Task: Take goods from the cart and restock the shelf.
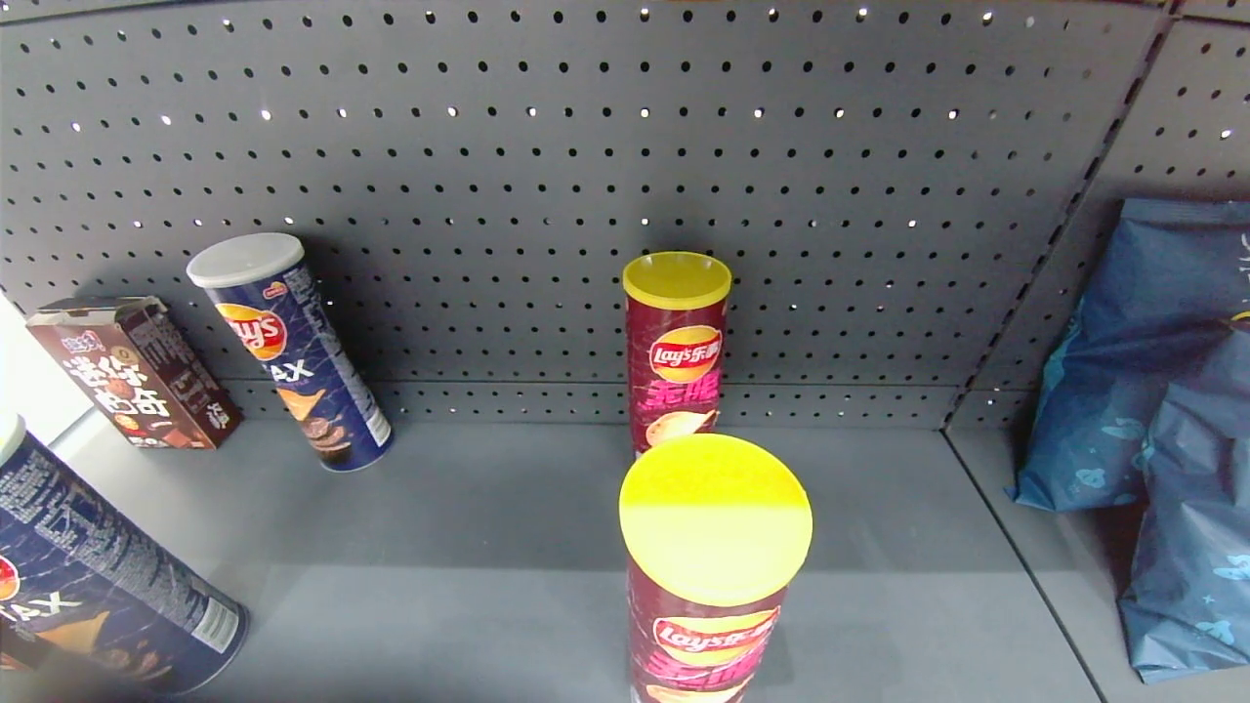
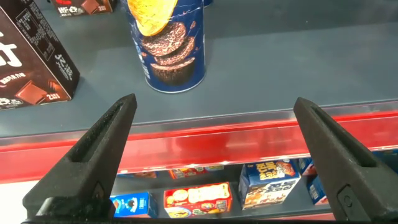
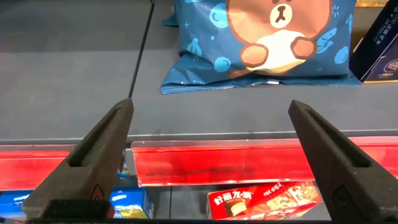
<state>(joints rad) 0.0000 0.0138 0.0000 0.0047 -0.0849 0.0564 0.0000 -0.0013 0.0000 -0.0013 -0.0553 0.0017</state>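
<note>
Grey shelf (image 1: 488,547): two red cans (image 1: 676,351) centre, blue cans (image 1: 293,351) left, blue bags (image 1: 1123,371) right. Spread, empty: left gripper (image 2: 214,99), right gripper (image 3: 210,102), before red rail (image 2: 211,140).

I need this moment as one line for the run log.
left gripper: open, empty | right gripper: open, empty | shelf: front red can and back red can upright, one behind the other
</note>
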